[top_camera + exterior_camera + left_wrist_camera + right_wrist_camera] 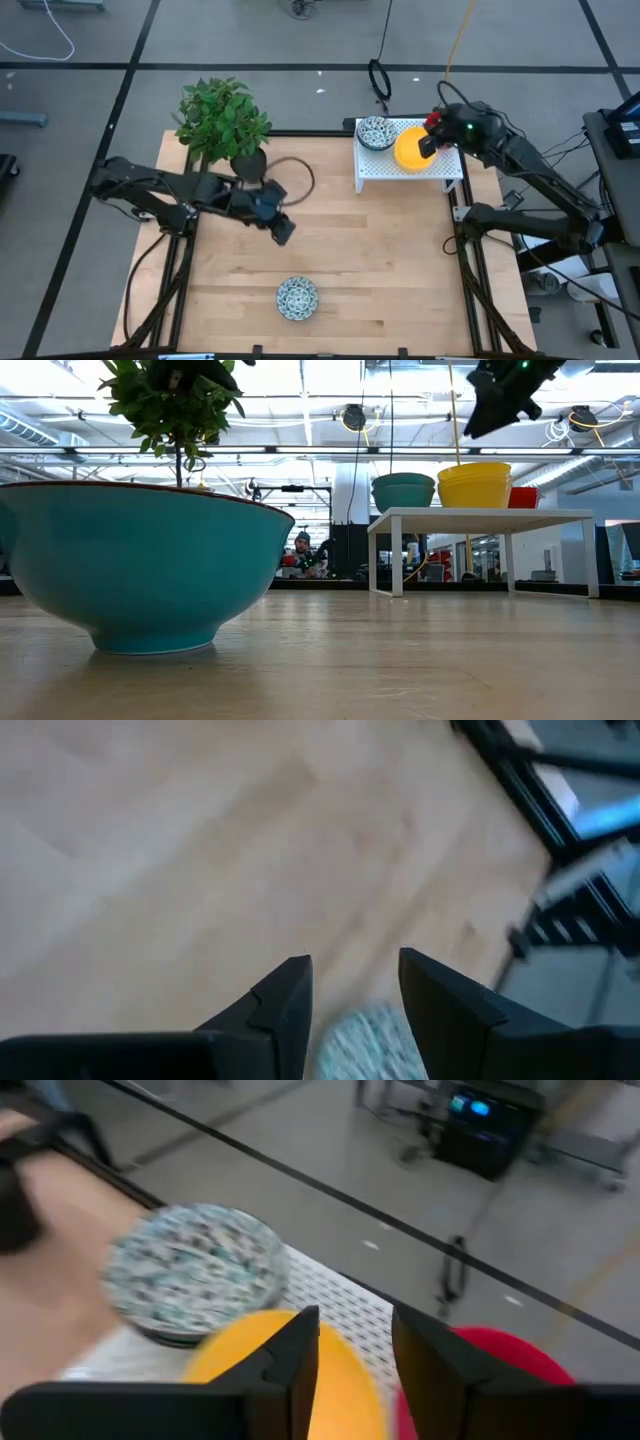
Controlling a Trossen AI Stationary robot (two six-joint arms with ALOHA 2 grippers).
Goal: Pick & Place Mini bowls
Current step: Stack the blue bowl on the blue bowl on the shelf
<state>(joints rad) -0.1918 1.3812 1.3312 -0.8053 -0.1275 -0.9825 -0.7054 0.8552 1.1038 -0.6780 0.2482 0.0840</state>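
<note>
The right gripper (432, 134), fingers parted, hovers over the yellow bowl (411, 149) just placed on the white rack (440, 172) at the bench's far right corner; next the empty, parted left gripper (282, 231) must descend onto the patterned bowl (297, 298) near the front edge.

Left hand (283, 231) over mid-table, fingers apart, right hand (432, 139) raised at far right, fingers parted

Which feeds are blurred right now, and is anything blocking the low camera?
Left wrist view: motion-smeared, the patterned bowl only a pale streak past the left gripper. Right wrist view: smeared too, though the yellow bowl and the patterned bowl on the white rack stay readable. Low view: a close teal-sided bowl fills its left side. High view: sharp, evenly lit.
</note>
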